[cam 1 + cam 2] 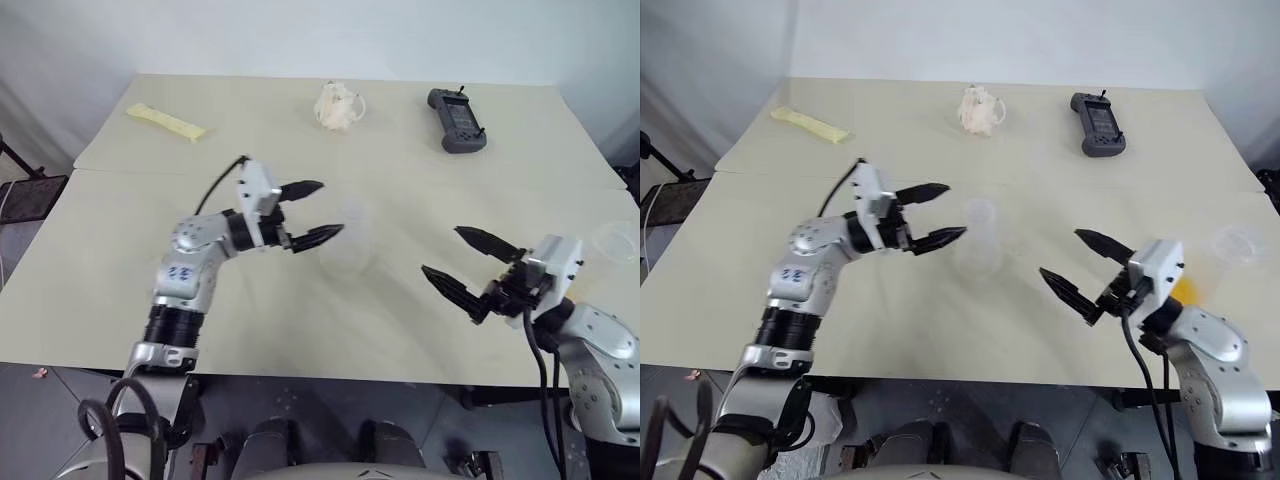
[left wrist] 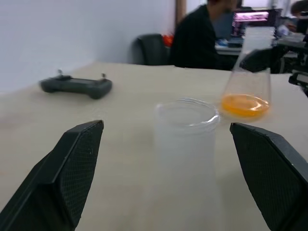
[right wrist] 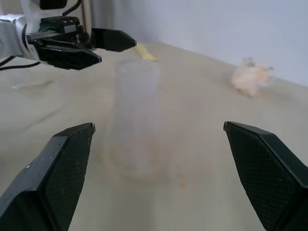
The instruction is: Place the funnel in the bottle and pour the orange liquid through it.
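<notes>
The clear bottle (image 1: 980,245) stands upright mid-table, hard to make out. A round clear rim tops it, which I take for its own open mouth. My left gripper (image 1: 332,208) is open just left of the bottle, its fingertips short of it, holding nothing. The left wrist view looks between its fingers (image 2: 72,163) at the bottle (image 2: 185,159). The orange liquid (image 2: 244,104) lies in a clear conical flask beyond the bottle, showing behind my right arm (image 1: 1185,290). My right gripper (image 1: 440,250) is open and empty, right of the bottle (image 3: 132,120).
At the back of the table lie a dark handheld controller (image 1: 456,120), a crumpled white lump (image 1: 340,106) and a pale yellow strip (image 1: 165,122). The flask's clear round mouth shows at the right edge. A person (image 2: 202,33) sits far behind the table.
</notes>
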`<state>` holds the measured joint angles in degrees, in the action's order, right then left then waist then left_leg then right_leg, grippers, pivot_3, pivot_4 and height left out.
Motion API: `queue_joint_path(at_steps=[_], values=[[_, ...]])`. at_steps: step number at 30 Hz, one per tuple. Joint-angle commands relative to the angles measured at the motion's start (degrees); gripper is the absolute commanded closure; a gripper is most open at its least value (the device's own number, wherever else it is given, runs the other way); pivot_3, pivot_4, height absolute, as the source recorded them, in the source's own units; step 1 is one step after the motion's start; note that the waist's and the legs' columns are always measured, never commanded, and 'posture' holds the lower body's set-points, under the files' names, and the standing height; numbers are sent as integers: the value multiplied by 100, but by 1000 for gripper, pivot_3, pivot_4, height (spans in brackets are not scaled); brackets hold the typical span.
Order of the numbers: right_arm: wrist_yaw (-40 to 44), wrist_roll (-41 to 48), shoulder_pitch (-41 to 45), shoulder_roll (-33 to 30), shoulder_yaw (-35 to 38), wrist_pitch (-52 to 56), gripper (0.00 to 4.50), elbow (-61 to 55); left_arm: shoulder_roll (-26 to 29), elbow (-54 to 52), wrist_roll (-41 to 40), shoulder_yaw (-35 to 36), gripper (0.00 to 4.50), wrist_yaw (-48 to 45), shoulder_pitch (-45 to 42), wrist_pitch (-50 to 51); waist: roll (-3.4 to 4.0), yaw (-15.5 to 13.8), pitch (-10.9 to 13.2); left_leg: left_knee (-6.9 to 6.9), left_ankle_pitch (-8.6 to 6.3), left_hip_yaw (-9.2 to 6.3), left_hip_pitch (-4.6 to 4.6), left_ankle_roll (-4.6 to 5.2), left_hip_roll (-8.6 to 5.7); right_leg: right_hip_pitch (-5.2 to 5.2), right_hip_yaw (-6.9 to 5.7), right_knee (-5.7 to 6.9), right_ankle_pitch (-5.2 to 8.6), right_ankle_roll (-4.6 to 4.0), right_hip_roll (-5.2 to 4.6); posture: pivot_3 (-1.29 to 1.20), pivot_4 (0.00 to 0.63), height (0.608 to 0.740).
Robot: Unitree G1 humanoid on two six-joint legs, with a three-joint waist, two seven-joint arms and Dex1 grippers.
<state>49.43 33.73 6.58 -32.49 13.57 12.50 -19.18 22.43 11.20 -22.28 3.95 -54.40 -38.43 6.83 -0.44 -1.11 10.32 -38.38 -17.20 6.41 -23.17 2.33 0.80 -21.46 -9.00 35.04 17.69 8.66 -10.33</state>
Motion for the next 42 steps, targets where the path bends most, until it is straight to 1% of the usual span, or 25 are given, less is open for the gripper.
queue_joint_path(at_steps=[1,4,5,7,9,11,12,15,18,21,26,28,32,35,37,39,42], values=[[241,119,347,46,-173,-89,0,160,347,-783,-380,652,26,164,492,13,1,20,-1,1,0,-1,0,0,1,0,0,2,0,0,-1,0,150,740],[484,205,668,-15,-341,56,0,343,605,-1378,-526,1134,26,448,1332,177,1,66,-1,7,0,-4,2,0,2,0,-1,4,0,0,-4,0,150,740],[670,158,850,-60,-471,31,0,449,630,-1760,-536,1536,26,670,2017,197,1,90,-1,8,0,-5,3,0,1,0,-3,5,0,0,-5,0,150,740],[901,92,1044,-114,-611,-31,0,583,648,-2240,-563,1964,26,967,2825,232,2,140,-1,10,-1,-6,3,2,-1,1,-1,4,0,1,-11,0,150,740],[1284,-42,1255,-180,-856,-184,0,736,423,-2877,-561,2711,26,1273,4133,95,-5,175,3,12,-2,-10,2,2,2,0,-6,3,0,1,-9,0,150,740],[1541,-148,1384,-209,-988,-327,0,852,160,-3319,-643,3203,26,1630,4956,25,-6,197,3,14,-5,-10,4,0,6,2,-6,-1,0,0,-8,0,150,740],[1660,-197,1404,-224,-1050,-387,0,889,-8,-3483,-692,3356,26,1772,5288,-2,-7,162,4,14,-5,-10,4,1,5,2,-6,-3,0,0,-9,0,150,740],[2119,-413,1388,-302,-1287,-704,0,987,-509,-3800,-757,3620,26,2081,6128,-103,-6,48,4,0,-6,-22,4,5,3,20,-10,-9,0,0,-14,0,150,740],[2252,-410,1434,-251,-1381,-756,0,1080,-1085,-4007,-846,3602,26,2407,6708,-141,-6,-13,3,-16,-15,-21,4,18,0,31,-5,-23,0,0,-18,0,150,740],[2300,-406,1544,-210,-1409,-740,0,1192,-1281,-4131,-827,3294,26,2571,6842,-27,-7,-36,3,-31,-28,-23,2,16,3,30,-5,-30,0,0,-18,0,150,740],[2241,-371,1664,-150,-1360,-756,0,1316,-1136,-4017,-577,2700,26,2956,6425,276,-6,-28,3,-38,-34,-21,0,14,6,26,-4,-21,1,-3,-16,0,150,740],[2220,-405,1662,-151,-1340,-798,0,1320,-1046,-3846,-526,2545,26,3259,6054,577,-5,-21,2,-38,-34,-20,0,13,7,25,-4,-6,1,-3,-13,0,150,740],[2106,-402,1526,-135,-1325,-776,0,1181,-856,-3278,-98,2202,26,3758,5127,785,-4,-20,1,-41,-34,-19,0,12,7,22,-7,5,1,-2,-11,0,150,740],[1882,-379,1389,-92,-1281,-718,0,998,-759,-2894,58,2015,26,4020,4564,993,-4,-18,1,-42,-34,-18,-1,13,7,21,-7,5,1,-2,-10,0,150,740],[1794,-351,1284,-98,-1247,-691,0,907,-747,-2731,-6,2012,26,4123,4311,1127,-4,-19,1,-41,-34,-18,-1,12,7,20,-7,7,1,-2,-10,0,150,740],[1750,-329,1147,-123,-1230,-672,0,822,-710,-2652,-61,2084,408,4242,4096,1202,-4,-15,1,-41,-34,-18,-1,11,7,19,-8,7,1,-1,-9,0,150,740],[1674,-314,1035,-110,-1207,-629,0,773,-645,-2593,-172,2099,1190,4251,3895,1356,-4,-14,1,-40,-35,-17,-2,10,8,18,-8,6,0,-1,-9,0,150,740]])
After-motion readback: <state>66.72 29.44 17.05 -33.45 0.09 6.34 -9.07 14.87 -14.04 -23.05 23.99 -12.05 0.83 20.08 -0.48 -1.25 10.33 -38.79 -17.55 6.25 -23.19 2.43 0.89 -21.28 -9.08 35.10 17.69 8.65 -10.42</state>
